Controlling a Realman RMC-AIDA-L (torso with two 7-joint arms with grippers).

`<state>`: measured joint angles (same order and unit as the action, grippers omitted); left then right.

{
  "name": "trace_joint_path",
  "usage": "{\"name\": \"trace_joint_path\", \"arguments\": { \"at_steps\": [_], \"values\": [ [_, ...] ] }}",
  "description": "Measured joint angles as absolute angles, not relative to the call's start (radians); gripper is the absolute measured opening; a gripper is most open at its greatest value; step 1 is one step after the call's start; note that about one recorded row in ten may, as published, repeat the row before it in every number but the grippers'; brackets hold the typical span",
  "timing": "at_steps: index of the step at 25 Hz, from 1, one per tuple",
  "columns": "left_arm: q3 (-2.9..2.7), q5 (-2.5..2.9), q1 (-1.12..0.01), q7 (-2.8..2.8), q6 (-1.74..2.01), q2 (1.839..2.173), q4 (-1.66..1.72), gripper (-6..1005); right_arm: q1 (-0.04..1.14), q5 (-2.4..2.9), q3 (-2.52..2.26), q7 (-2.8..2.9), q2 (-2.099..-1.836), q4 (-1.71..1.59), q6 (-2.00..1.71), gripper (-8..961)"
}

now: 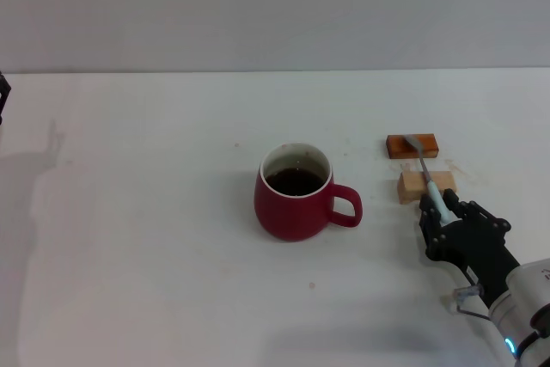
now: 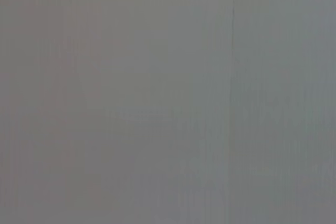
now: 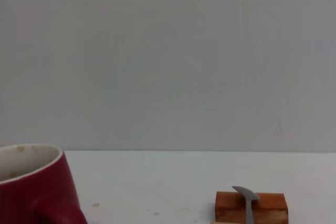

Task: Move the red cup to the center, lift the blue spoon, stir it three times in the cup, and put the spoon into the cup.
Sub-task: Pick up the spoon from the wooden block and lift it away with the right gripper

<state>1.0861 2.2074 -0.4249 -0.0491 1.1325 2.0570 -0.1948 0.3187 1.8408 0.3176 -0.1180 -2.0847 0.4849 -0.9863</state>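
Note:
The red cup (image 1: 296, 199) stands upright mid-table with dark liquid inside and its handle toward my right gripper; its rim and side also fill a corner of the right wrist view (image 3: 31, 187). The blue spoon (image 1: 427, 174) lies across two small blocks, with its grey bowl (image 3: 244, 195) on the orange-brown one. My right gripper (image 1: 436, 205) sits low at the near end of the pale-blue handle, with the handle running into it. Only a dark sliver of my left arm (image 1: 3, 96) shows, at the table's far left edge.
The orange-brown block (image 1: 412, 145) and the pale wooden block (image 1: 425, 185) lie one behind the other right of the cup. The white table (image 1: 155, 212) ends at a grey wall behind. The left wrist view shows only plain grey.

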Motion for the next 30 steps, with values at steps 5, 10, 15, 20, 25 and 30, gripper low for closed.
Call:
{"name": "trace_joint_path", "arguments": {
  "at_steps": [5,10,15,20,25,30],
  "values": [
    [1.086,2.207,-0.425,-0.049,1.133,2.057,-0.195,840,0.317,1.841,0.318,-0.118,-2.085,0.484,-0.987,296],
    [1.086,2.207,-0.424,-0.049,1.136,2.057,-0.195,840,0.318,1.841,0.318,-0.118,-2.085,0.483,-0.983,292],
    [1.086,2.207,-0.421,-0.050,1.146,2.057,-0.195,840,0.318,1.841,0.318,-0.118,-2.085,0.483,-0.981,282],
    [1.086,2.206,-0.419,-0.050,1.146,2.057,-0.196,840,0.318,1.841,0.318,-0.118,-2.084,0.483,-0.980,268],
    [1.086,2.204,-0.419,-0.050,1.147,2.057,-0.196,840,0.319,1.841,0.318,-0.118,-2.083,0.483,-0.980,253],
    [1.086,2.202,-0.419,-0.051,1.150,2.057,-0.196,840,0.319,1.841,0.325,-0.118,-2.083,0.483,-0.979,239]
  ]
}}
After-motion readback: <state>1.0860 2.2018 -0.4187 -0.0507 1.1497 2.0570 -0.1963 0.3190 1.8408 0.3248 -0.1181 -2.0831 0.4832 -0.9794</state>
